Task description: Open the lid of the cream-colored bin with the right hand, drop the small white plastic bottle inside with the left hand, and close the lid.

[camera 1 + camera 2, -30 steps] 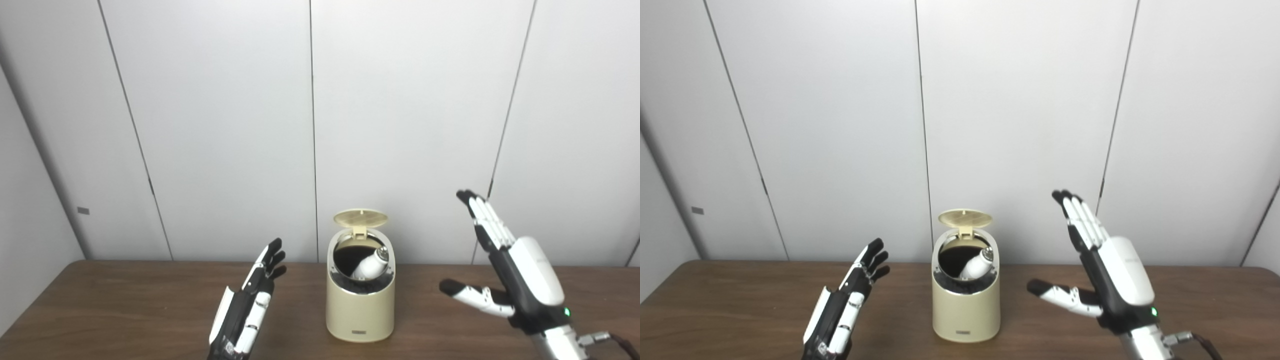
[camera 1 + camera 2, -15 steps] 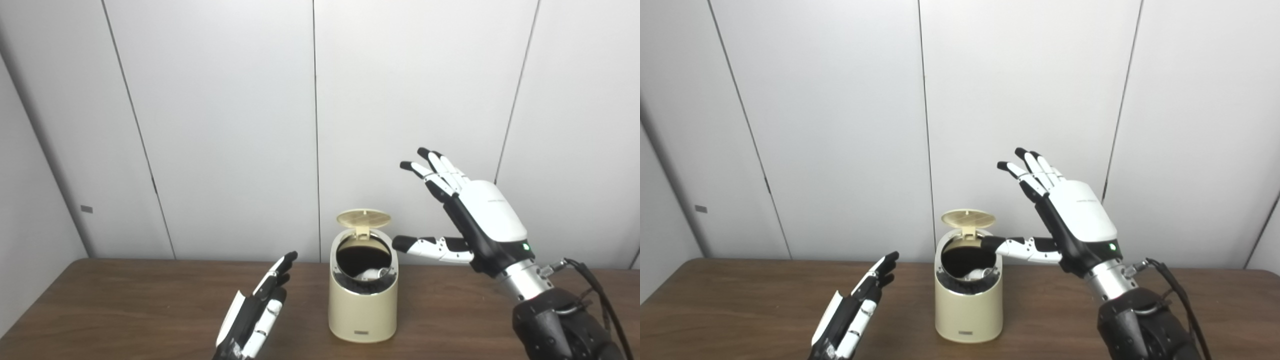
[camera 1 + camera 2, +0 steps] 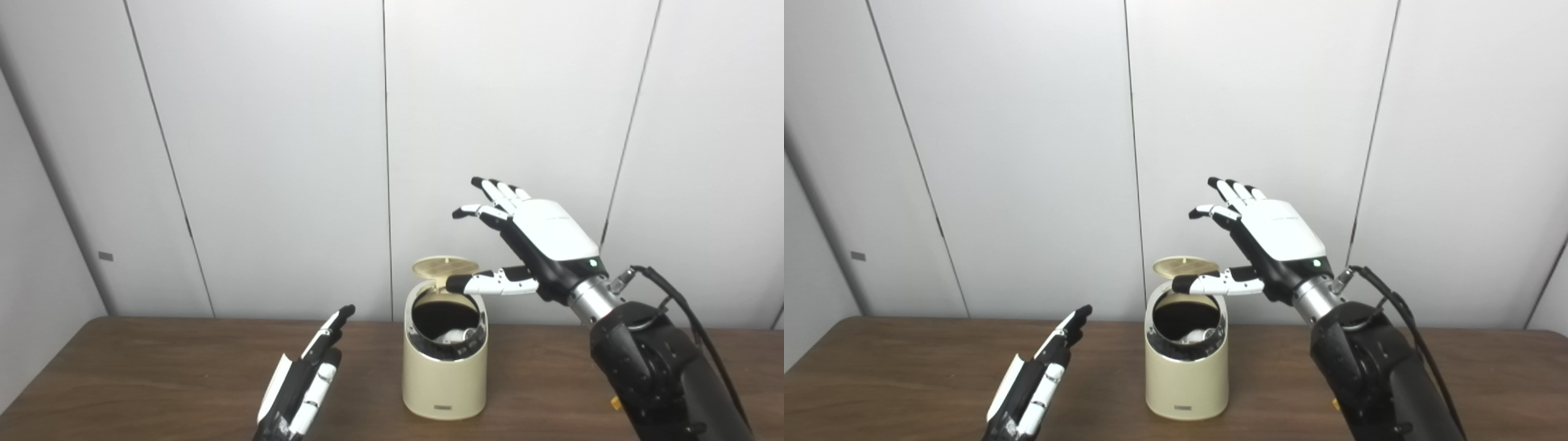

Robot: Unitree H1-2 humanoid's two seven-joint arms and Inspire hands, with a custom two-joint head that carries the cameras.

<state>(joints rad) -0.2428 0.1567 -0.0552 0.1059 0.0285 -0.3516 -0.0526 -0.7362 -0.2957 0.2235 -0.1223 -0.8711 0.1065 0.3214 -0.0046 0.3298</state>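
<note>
The white bottle (image 3: 456, 336) lies inside the cream bin (image 3: 444, 380), mid-worktop, lid (image 3: 445, 266) up. The right hand (image 3: 539, 239) hovers spread above it — best press the lid's top down gently, without tipping the bin. The left hand (image 3: 303, 386) hovers spread, empty, near the front edge.

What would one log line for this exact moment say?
bin: lid up | bottle: inside | right hand: open, above lid | left hand: open, beside bin | pending: close lid

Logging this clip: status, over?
Both hands open: right hand above raised lid, left hand idle. Bottle inside bin. Nothing blocking.
</note>
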